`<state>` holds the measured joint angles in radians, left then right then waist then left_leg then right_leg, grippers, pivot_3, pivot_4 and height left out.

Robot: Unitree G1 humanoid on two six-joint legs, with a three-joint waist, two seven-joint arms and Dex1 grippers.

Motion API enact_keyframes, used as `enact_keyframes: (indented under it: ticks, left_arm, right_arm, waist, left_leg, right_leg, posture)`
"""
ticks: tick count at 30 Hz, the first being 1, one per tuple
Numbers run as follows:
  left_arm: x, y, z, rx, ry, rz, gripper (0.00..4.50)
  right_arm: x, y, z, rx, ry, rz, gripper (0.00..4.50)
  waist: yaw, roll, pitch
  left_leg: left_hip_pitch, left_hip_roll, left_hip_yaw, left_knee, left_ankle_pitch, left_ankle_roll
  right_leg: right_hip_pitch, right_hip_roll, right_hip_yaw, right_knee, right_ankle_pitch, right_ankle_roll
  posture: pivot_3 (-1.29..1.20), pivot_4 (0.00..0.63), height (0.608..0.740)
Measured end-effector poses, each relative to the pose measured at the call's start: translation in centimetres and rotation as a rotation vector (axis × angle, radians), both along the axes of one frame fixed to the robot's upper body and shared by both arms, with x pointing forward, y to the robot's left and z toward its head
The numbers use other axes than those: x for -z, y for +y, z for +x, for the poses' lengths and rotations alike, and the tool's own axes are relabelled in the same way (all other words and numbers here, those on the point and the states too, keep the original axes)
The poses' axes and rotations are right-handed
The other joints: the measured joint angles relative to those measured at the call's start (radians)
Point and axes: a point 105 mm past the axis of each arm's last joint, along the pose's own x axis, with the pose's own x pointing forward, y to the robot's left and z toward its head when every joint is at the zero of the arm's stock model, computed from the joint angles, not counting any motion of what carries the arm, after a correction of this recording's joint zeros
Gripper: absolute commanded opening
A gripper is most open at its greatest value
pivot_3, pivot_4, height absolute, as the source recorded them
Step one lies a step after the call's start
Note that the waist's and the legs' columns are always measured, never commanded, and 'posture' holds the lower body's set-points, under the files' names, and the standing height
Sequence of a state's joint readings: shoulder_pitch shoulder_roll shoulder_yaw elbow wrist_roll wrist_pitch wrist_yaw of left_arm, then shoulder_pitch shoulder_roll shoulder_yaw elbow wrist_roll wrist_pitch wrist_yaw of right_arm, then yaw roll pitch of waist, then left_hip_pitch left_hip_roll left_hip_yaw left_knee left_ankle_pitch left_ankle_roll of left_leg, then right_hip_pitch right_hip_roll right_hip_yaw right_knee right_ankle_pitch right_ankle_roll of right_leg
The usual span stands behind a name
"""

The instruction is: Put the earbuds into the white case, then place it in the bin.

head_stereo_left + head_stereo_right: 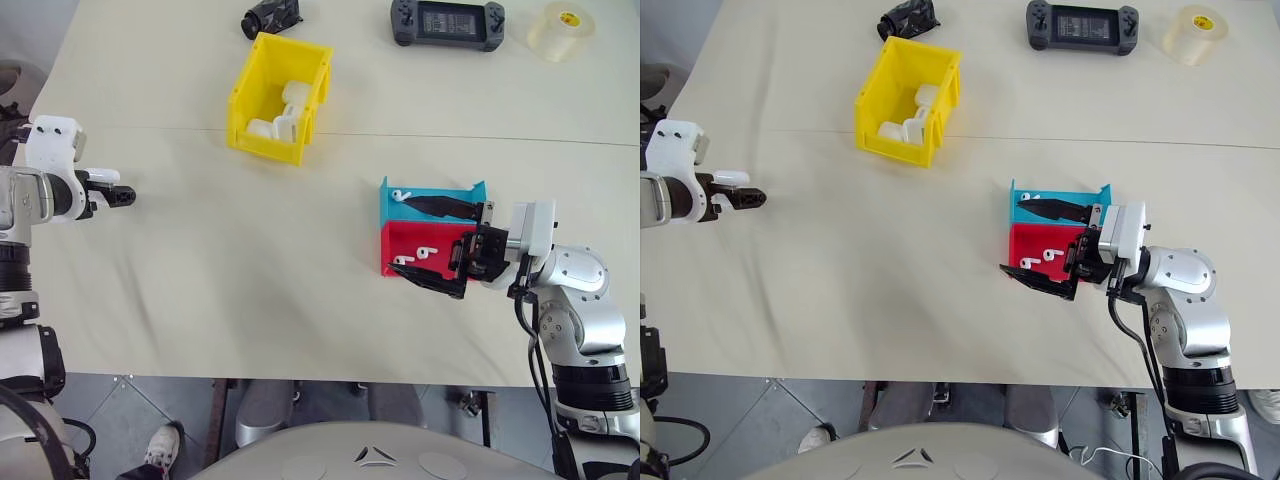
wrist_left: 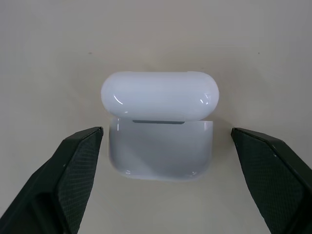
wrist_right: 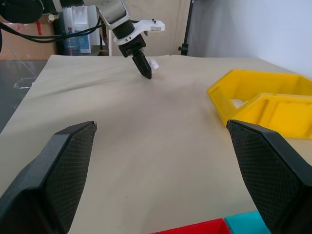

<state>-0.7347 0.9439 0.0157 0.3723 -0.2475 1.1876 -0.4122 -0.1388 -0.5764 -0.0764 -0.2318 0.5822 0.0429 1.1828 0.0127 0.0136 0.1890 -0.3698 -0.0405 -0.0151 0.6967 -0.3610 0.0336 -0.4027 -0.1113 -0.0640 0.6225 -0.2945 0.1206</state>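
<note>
Our left tool (image 2: 165,161) gapes wide round the case (image 2: 160,126), holding nothing; the right tool (image 1: 440,245) hangs open, empty. Close off-centre and the glossy case may squirt away across the surface (image 1: 250,250).

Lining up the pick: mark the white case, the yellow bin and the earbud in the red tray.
white case (image 2: 160,146), left wrist view, front of its body.
yellow bin (image 1: 263,135), left eye view, near wall.
earbud (image 1: 428,250), left eye view, its head, in the red tray.

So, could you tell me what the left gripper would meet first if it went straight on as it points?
Most likely the white case, lid ajar, centred between its open fingers; depth is unclear.
</note>
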Motion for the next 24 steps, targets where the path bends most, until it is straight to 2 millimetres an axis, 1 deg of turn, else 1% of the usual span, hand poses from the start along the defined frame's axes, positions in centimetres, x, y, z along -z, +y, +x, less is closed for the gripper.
enact_keyframes:
  ticks: [3,6,9,10,15,18,19,21,23,24]
  left_arm:
    - [0.0,0.1,-0.1,0.003,0.012,0.008,4.48]
    - [0.1,0.1,-0.3,0.007,0.025,0.007,3.92]
    - [0.3,0.0,-0.5,0.013,0.037,-0.001,2.94]
    - [0.4,0.2,-0.7,0.011,0.042,0.004,2.79]
    - [0.6,0.6,-1.8,0.012,0.042,0.012,2.78]
    - [0.6,0.2,-2.1,0.061,-0.018,-0.016,2.78]
    - [0.5,-0.5,-1.9,0.111,-0.070,-0.039,2.78]
    - [0.2,-3.4,-1.6,0.273,-0.207,-0.113,2.78]
    - [-0.6,-6.0,-1.7,0.425,-0.341,-0.167,2.78]
    - [-1.2,-6.9,-1.9,0.487,-0.409,-0.181,2.78]
  right_arm:
    - [0.1,0.0,0.0,0.004,0.003,0.001,4.50]
    - [0.0,0.0,0.0,0.010,0.002,0.003,4.50]
    - [0.1,0.0,0.0,0.014,0.003,0.004,4.50]
    - [0.0,0.0,0.1,0.015,0.003,0.004,4.50]
    - [0.1,-0.1,0.1,0.017,0.005,0.003,4.50]
    - [0.1,-0.1,0.1,0.016,0.005,0.002,4.50]
    - [0.1,-0.1,0.1,0.016,0.004,0.000,4.50]
    - [0.0,-0.1,0.2,0.013,-0.001,-0.002,4.50]
    - [-0.1,-0.3,0.3,0.018,-0.005,-0.005,4.50]
    - [-0.1,-0.4,0.3,0.019,-0.006,-0.008,4.50]
  waist:
    - [-0.002,0.000,0.000]
    - [-0.004,0.000,0.000]
    - [-0.010,0.000,0.000]
    - [-0.014,0.000,0.000]
    - [-0.018,0.000,0.000]
    - [-0.015,0.000,0.000]
    - [-0.014,0.000,0.000]
    - [-0.007,-0.001,0.000]
    - [0.001,-0.003,0.000]
    - [0.001,-0.003,0.000]
  left_leg:
    - [0.000,0.000,0.000,0.000,0.000,0.000]
    - [0.000,0.000,0.000,0.000,0.000,0.000]
    - [0.000,0.000,0.000,0.000,0.000,0.000]
    - [0.000,0.001,0.001,0.000,0.000,0.000]
    - [0.000,0.002,0.006,-0.001,0.000,0.000]
    - [-0.001,0.003,0.006,0.000,0.000,0.000]
    - [-0.001,0.002,0.007,0.000,0.000,0.000]
    - [-0.002,0.002,0.004,0.001,0.000,0.000]
    - [-0.003,0.002,0.004,0.002,0.000,0.000]
    - [-0.003,0.002,0.004,0.001,0.000,0.000]
  right_leg:
    - [0.000,0.000,0.000,0.000,0.000,0.000]
    - [0.000,0.000,0.001,0.001,0.000,0.000]
    - [-0.001,0.000,0.001,0.001,0.000,0.000]
    - [-0.001,-0.001,0.002,0.001,0.000,0.000]
    - [-0.005,-0.001,0.003,0.004,0.000,0.000]
    - [-0.006,-0.002,0.004,0.003,0.000,0.000]
    - [-0.006,-0.003,0.005,0.003,0.000,0.000]
    - [-0.005,-0.004,0.007,0.003,0.000,0.000]
    - [-0.005,-0.005,0.007,0.002,0.000,0.000]
    - [-0.005,-0.005,0.007,0.001,0.000,0.000]
  posture:
    - [0.00,0.150,0.740]
    - [0.00,0.150,0.740]
    - [0.00,0.150,0.740]
    - [0.00,0.150,0.740]
    - [0.00,0.150,0.740]
    - [0.00,0.150,0.740]
    - [0.00,0.150,0.740]
    - [0.00,0.150,0.740]
    - [0.00,0.150,0.740]
    - [0.00,0.150,0.740]
